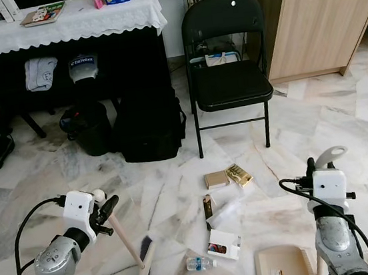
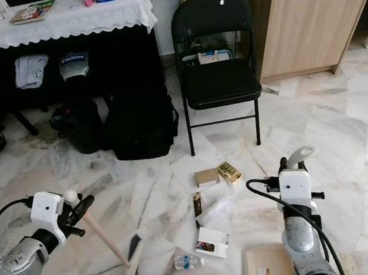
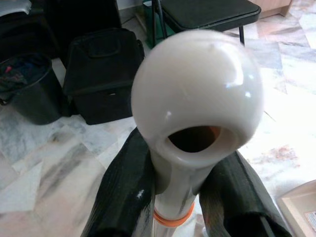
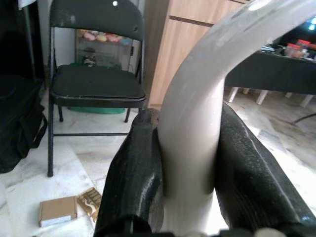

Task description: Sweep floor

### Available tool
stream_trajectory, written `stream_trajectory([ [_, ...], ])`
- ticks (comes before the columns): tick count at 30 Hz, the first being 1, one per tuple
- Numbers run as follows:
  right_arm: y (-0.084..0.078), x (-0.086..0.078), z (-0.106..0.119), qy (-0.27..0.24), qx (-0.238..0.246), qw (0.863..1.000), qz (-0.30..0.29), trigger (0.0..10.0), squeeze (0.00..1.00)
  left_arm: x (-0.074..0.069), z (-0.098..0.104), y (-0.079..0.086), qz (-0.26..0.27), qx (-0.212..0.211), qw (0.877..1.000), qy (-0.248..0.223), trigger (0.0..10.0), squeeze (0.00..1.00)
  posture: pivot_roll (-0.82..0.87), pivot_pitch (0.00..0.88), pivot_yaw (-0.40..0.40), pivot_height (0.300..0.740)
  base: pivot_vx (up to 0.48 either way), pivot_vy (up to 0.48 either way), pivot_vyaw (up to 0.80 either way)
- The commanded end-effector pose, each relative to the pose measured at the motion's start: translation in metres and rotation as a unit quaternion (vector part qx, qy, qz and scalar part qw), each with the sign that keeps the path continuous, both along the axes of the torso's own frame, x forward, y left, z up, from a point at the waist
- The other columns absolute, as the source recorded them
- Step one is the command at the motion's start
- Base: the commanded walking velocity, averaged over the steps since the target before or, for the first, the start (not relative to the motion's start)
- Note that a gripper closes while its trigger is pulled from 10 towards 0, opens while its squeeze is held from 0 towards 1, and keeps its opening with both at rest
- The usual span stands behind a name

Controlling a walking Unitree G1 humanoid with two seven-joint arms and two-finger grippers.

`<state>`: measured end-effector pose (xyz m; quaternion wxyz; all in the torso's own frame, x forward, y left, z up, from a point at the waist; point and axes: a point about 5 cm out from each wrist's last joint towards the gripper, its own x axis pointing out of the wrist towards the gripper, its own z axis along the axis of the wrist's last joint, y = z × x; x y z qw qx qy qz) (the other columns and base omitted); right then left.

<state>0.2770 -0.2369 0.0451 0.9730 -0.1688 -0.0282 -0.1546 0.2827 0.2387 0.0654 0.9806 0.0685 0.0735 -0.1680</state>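
My left gripper (image 1: 107,210) is shut on a broom's pale plastic handle (image 1: 125,240), just below its white knob (image 3: 197,94). The handle slants down to the broom head (image 1: 145,268) on the marble floor. My right gripper (image 1: 317,165) is shut on the curved white handle (image 4: 197,98) of a beige dustpan (image 1: 284,267) that rests on the floor at the bottom edge. Litter lies between them: a small brown box (image 1: 216,178), a gold wrapper (image 1: 239,174), a dark bar (image 1: 208,206), a white carton (image 1: 224,244) and a small plastic bottle (image 1: 199,263).
A black folding chair (image 1: 228,71) stands just beyond the litter. A black bag (image 1: 147,125) and a black bin (image 1: 92,127) sit under a table with a white cloth (image 1: 69,23). A wooden cabinet (image 1: 320,17) is at the right.
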Motion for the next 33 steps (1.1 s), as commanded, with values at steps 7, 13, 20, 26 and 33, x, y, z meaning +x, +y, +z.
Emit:
stream_trajectory([
  [7, 0.008, 0.004, -0.002, 0.007, -0.011, 1.000, 0.024, 10.0, 0.00, -0.008, -0.002, 0.002, -0.005, -0.003, 1.000, 0.013, 10.0, 0.00, 0.05, 0.164, 0.081, 0.740, 0.000, 0.000, 0.00],
  [13, 0.008, 0.010, 0.007, -0.008, -0.020, 0.999, 0.031, 10.0, 0.00, -0.007, -0.001, 0.000, -0.002, -0.005, 1.000, 0.009, 10.0, 0.00, 0.04, 0.161, 0.070, 0.740, 0.000, 0.000, 0.00],
  [20, 0.007, 0.020, 0.025, -0.044, -0.055, 0.996, 0.048, 10.0, 0.00, -0.006, 0.000, -0.004, 0.000, -0.011, 1.000, 0.007, 10.0, 0.00, 0.04, 0.164, 0.059, 0.740, 0.000, 0.000, 0.00],
  [26, 0.007, 0.020, 0.024, -0.042, -0.053, 0.997, 0.046, 10.0, 0.00, -0.008, 0.000, -0.004, 0.000, -0.011, 1.000, 0.005, 10.0, 0.00, 0.05, 0.163, 0.060, 0.740, 0.000, 0.000, 0.00],
  [33, 0.007, 0.018, 0.019, -0.032, -0.052, 0.997, 0.045, 10.0, 0.00, -0.010, 0.002, -0.005, -0.003, -0.012, 1.000, 0.002, 10.0, 0.00, 0.06, 0.182, 0.065, 0.740, 0.000, 0.000, 0.00],
])
